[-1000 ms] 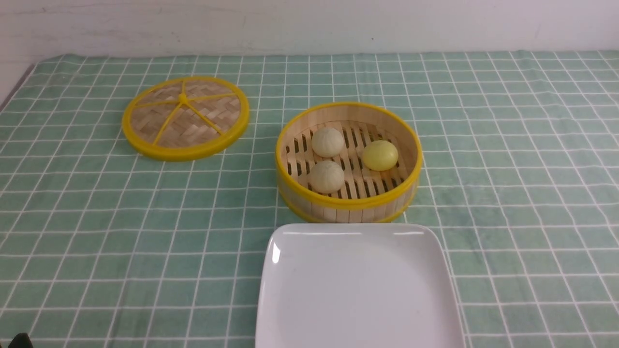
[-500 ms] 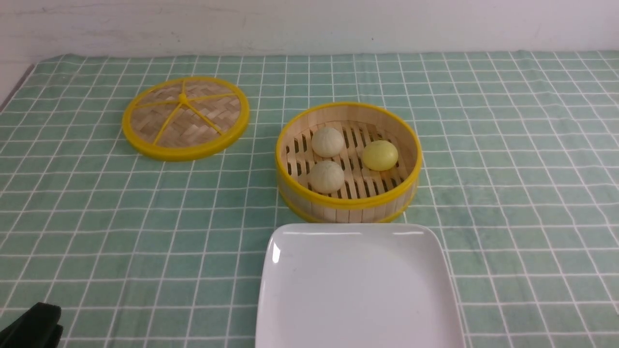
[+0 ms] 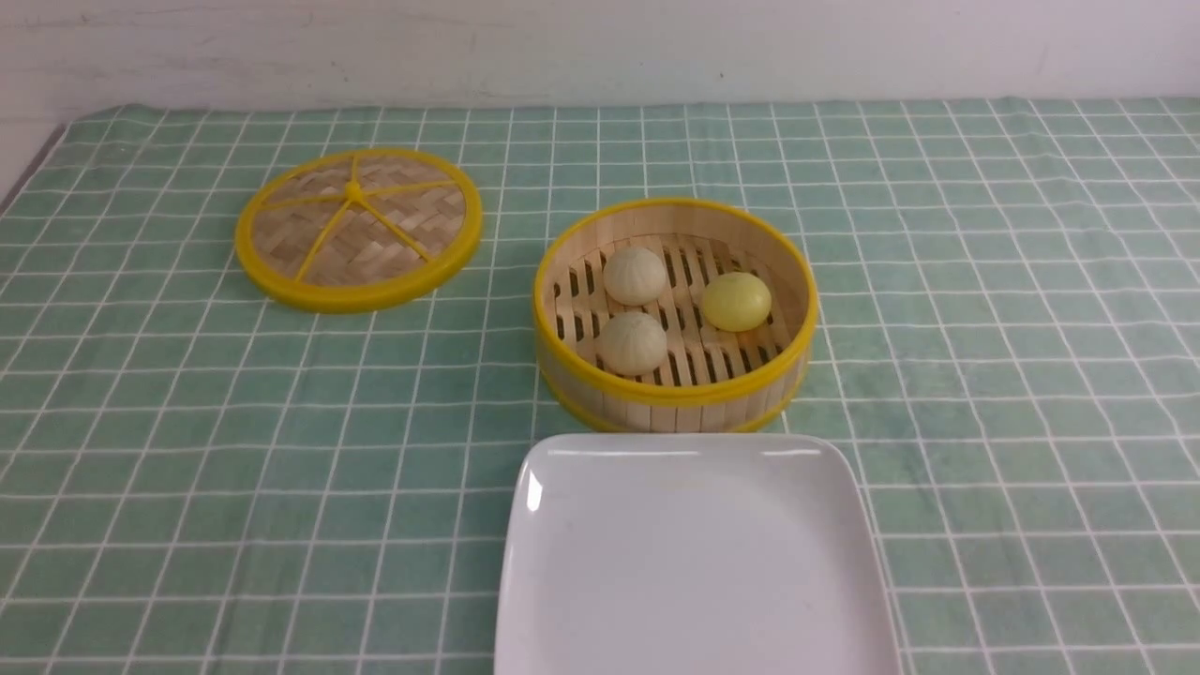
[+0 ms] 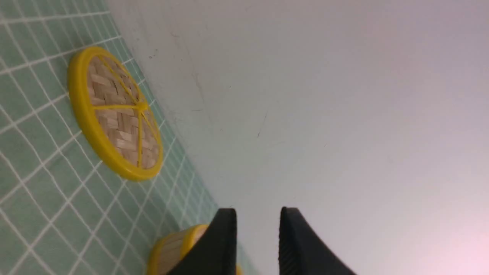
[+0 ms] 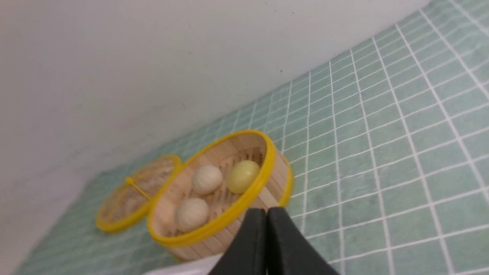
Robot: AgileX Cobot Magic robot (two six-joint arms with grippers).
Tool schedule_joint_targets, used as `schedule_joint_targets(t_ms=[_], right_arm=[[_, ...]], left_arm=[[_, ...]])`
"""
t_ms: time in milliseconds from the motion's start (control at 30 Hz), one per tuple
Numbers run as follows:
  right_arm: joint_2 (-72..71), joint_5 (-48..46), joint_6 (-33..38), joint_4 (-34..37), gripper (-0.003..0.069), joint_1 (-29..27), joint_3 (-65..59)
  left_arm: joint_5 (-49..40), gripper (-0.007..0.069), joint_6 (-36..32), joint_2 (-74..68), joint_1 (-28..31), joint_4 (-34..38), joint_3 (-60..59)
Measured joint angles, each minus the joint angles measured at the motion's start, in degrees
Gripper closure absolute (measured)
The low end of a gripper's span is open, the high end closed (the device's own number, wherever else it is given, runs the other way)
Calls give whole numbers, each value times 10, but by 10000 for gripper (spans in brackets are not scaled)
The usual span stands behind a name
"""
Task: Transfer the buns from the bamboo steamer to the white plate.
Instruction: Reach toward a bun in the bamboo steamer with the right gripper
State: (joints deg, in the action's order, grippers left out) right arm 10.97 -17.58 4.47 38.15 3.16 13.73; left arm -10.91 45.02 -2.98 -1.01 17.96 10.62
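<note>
Three buns (image 3: 635,275) sit inside the bamboo steamer (image 3: 675,389); none is on the white plate (image 3: 694,581).

Front view: reading the steamer's floor as a clock face, one cream bun lies near 10 o'clock, the second cream bun (image 3: 633,342) near 8 o'clock, and the yellow bun (image 3: 737,301) at 3 o'clock. The two cream ones are close together, and the yellow one is apart from both. The plate lies at the steamer's 6 o'clock, its far rim just beside the steamer's wall and its near part cut off by the frame. The woven lid (image 3: 359,228) lies flat on the green checked tablecloth (image 3: 984,328) at the steamer's 10 o'clock, well apart.

Left wrist view: the left gripper (image 4: 258,244) has its two black fingers parted by a narrow gap, with nothing between them. Beyond them are the pale wall (image 4: 344,95), the lid and a bit of the steamer's rim.

Right wrist view: the right gripper (image 5: 266,236) is closed, its fingers pressed together on nothing. The steamer, with all three buns in it, is beyond the fingertips.
</note>
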Motion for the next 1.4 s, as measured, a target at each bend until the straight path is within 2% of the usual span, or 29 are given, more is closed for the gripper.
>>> schedule_joint_targets(t_ms=[100,200,267,300,333,367,433,467,533,633,733,833,967,1000,1167,1200,1233,1333,1400], right_arm=[[116,-57,43,-52,657,0,65],[284,-143,48,-115,657,0,122],[371,-191,50,-128,657,0,151],[452,-234,60,-127,657,2,181],[471,-252,68,-125,657,4,194],[489,-263,76,-122,657,5,204],[587,-322,143,-77,657,31,267],[594,-326,149,-72,657,31,271],[673,-349,228,0,655,79,334],[742,-358,265,24,655,129,407],[812,-363,239,-5,652,159,495],[873,-362,182,-56,641,165,581],[988,-362,77,-153,574,165,749],[988,-362,77,-153,574,165,749],[1107,-384,29,-226,396,168,925],[1115,-386,28,-231,382,169,935],[1136,-388,27,-246,333,170,962],[1176,-391,17,-264,249,171,1007],[1190,-391,16,-262,217,171,1020]], left_arm=[[-134,585,-62,-93,0,-17,75],[-266,620,-155,-207,0,-19,143],[-323,623,-212,-267,0,-14,174],[-366,623,-264,-316,0,-5,197],[-387,623,-299,-343,0,2,208],[-392,623,-299,-349,0,2,211],[-431,623,-376,-418,0,28,234],[-432,623,-379,-427,0,33,234],[-431,623,-405,-473,0,57,238],[-417,622,-412,-504,0,78,238],[-402,618,-413,-517,0,85,238],[-395,614,-413,-520,0,87,238],[-391,606,-418,-520,0,87,238],[-391,606,-419,-520,0,87,238],[-385,601,-424,-520,0,87,238],[-384,601,-424,-520,0,87,238],[-384,598,-424,-520,0,87,238],[-384,592,-424,-520,0,87,238],[-383,591,-424,-520,0,87,238]])
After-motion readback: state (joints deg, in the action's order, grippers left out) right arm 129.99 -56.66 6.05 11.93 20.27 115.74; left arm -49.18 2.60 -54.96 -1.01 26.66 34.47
